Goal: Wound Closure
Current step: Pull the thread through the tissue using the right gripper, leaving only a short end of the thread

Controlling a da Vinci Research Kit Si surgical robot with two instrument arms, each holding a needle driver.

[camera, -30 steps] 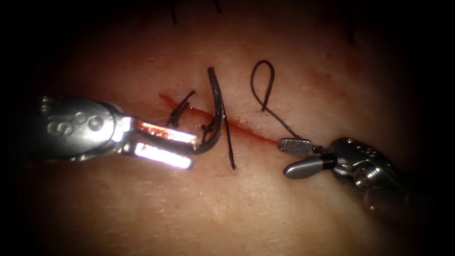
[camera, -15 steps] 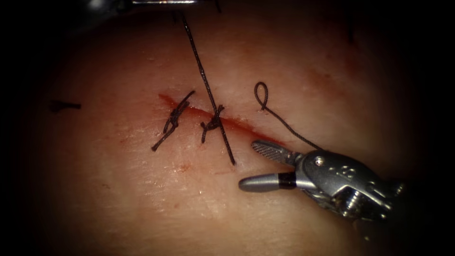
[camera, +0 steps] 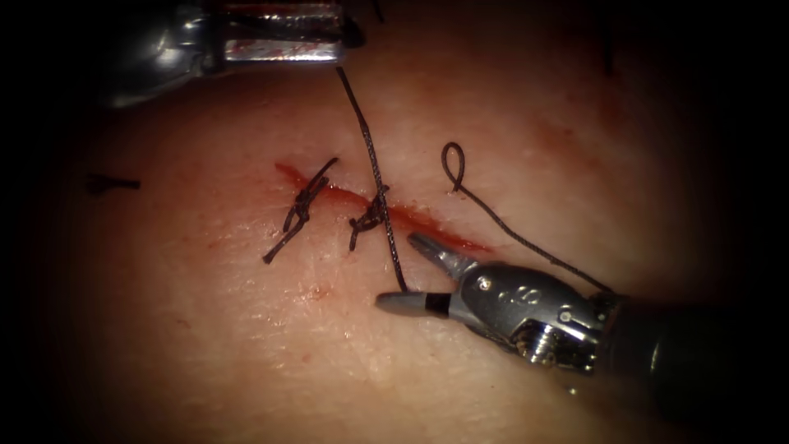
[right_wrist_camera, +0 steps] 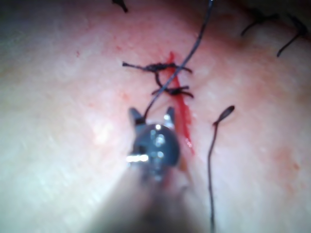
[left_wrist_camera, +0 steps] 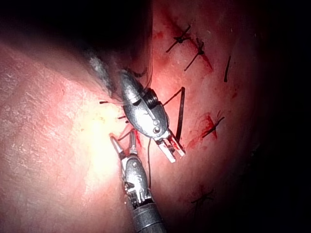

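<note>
Jaws wide open on right tool [camera: 411,271], straddling thread [camera: 386,238], empty

Falls brightest over the middle of the tissue [camera: 246,345] in the endoscope view, then fades outward into a black surround [camera: 33,411] on every side. In the left wrist view, glares hard on one stretch of the tissue [left_wrist_camera: 97,141] and drops off into deep shadow [left_wrist_camera: 48,19] beside it. Spreads softer and more evenly in the right wrist view.
</note>
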